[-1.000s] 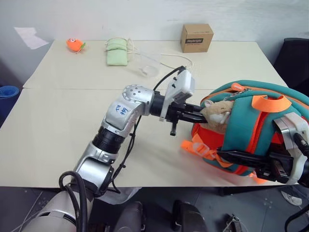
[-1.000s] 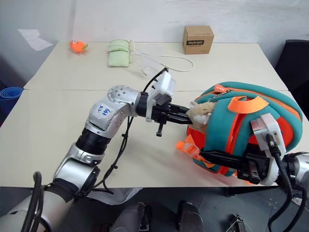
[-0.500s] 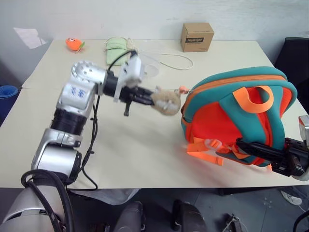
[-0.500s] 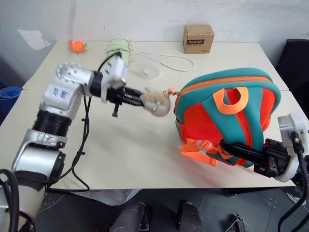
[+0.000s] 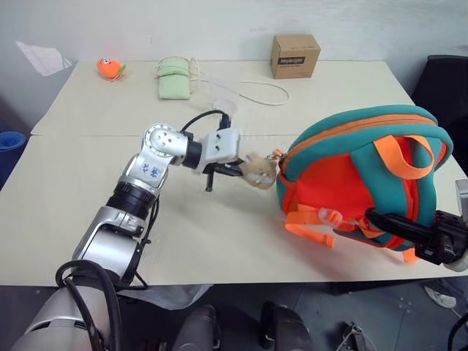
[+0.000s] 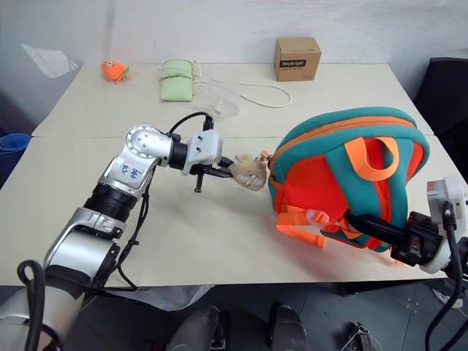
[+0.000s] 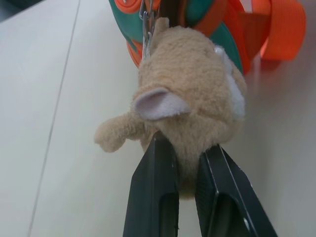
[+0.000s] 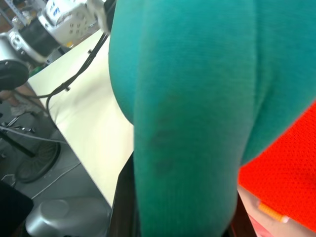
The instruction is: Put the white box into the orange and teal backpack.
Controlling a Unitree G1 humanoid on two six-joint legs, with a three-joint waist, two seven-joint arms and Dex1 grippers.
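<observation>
A: Where is the backpack (image 5: pixel 365 175)?

B: It stands on the table (image 5: pixel 88 190) in the right half of the left eye view, orange back panel and straps facing the camera, teal trim over its top. Its near edge sits close to the table's front edge

A: And the left gripper (image 5: pixel 235 170)?

B: Centre of the frame, just left of the backpack. Its two black fingers (image 7: pixel 153 197) are nearly closed and pinch the hamster charm (image 7: pixel 190 103) from the left. The left wrist view shows the plush squeezed between them, with a small metal chain running from the charm up to the backpack

A: So the charm lies between gripper and bag?

B: Yes, it touches the fingers on one side and hangs just beside the backpack's left edge on the other

A: The right gripper (image 5: pixel 387 223)?

B: Lower right of the frame, reaching in from the right edge. Its fingers are closed on the backpack's lower part, about where the teal strap and orange webbing run. The right wrist view looks straight onto teal fabric with orange mesh beside it

A: What else is on the table?

B: Along the far edge: a brown box (image 5: pixel 295 56) at upper centre-right, a green pouch (image 5: pixel 175 78), a white cord (image 5: pixel 256 91) between them, and an orange toy (image 5: pixel 110 68) at upper left
</observation>
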